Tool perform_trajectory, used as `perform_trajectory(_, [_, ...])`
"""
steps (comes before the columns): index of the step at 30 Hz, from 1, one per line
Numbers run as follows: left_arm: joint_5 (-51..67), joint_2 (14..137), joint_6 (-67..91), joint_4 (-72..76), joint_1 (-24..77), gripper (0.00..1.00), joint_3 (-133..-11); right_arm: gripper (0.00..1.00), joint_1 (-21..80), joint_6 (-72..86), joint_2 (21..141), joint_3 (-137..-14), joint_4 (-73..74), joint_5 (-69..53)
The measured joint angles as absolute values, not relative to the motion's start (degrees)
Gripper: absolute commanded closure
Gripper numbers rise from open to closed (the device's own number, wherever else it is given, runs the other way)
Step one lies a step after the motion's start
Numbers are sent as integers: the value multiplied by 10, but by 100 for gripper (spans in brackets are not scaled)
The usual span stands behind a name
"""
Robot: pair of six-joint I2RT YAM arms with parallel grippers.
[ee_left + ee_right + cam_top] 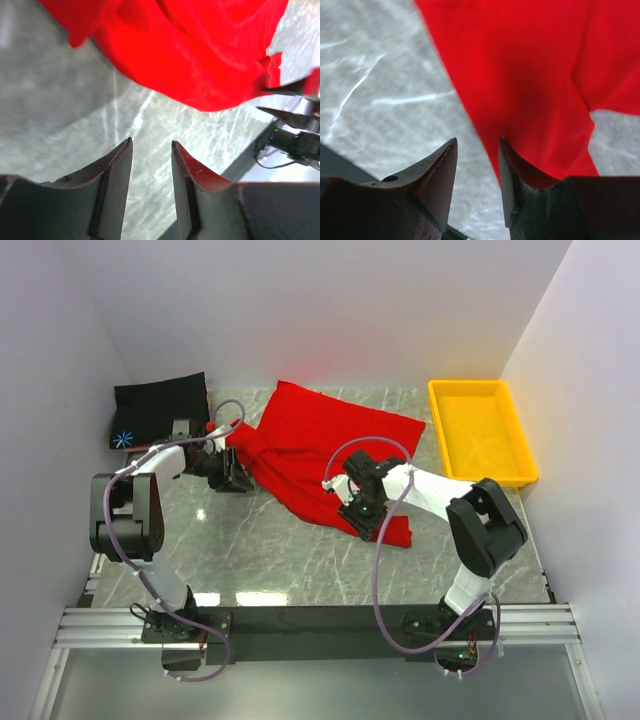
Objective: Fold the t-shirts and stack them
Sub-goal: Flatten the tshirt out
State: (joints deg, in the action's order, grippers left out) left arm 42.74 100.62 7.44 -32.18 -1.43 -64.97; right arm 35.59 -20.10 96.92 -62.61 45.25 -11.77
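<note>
A bright red t-shirt [320, 445] lies rumpled across the middle of the marble table [270, 550]. A folded black t-shirt [160, 405] with a small blue-white starburst mark [122, 438] rests at the back left. My left gripper [235, 475] hovers at the red shirt's left edge; in the left wrist view its jaws [151, 145] stand open with only tabletop between them, the red cloth [200, 55] just beyond. My right gripper [362, 510] sits over the shirt's near edge; its jaws [477, 145] are open and empty, beside the red cloth [540, 80].
A yellow plastic tray [480, 430] stands at the back right against the white wall. White walls close in the table on left, back and right. The metal rail [320, 625] with both arm bases runs along the near edge.
</note>
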Motion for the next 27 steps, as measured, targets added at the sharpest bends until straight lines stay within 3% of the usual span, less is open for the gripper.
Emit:
perform_trajectory(3, [432,1003,91,-311,-11,57,-638,57,359,-195,996,-628,442,-113])
perform_trajectory(6, [434,1003,93,-301,-19,57,-639,50,361,-194,1007,-631,444,-117])
perform_trajectory(8, [434,1003,95,-299,-30,57,-639,53,368,-194,1007,-633,446,-117])
perform_trajectory(9, [433,1003,98,-296,-37,56,-639,57,374,-193,1007,-633,444,-116])
perform_trajectory(12, [420,1001,105,-284,-58,54,-639,100,397,-183,1010,-633,432,-105])
perform_trajectory(14, [403,997,114,-277,-69,48,-641,100,407,-183,1016,-634,428,-105])
perform_trajectory(15, [392,997,115,-275,-71,37,-643,100,408,-180,1018,-634,428,-105])
perform_trajectory(18, [365,996,126,-261,-73,24,-655,100,407,-182,1016,-634,429,-118])
perform_trajectory(27, [337,1068,175,-171,-68,27,-708,100,407,-203,936,-633,441,-174])
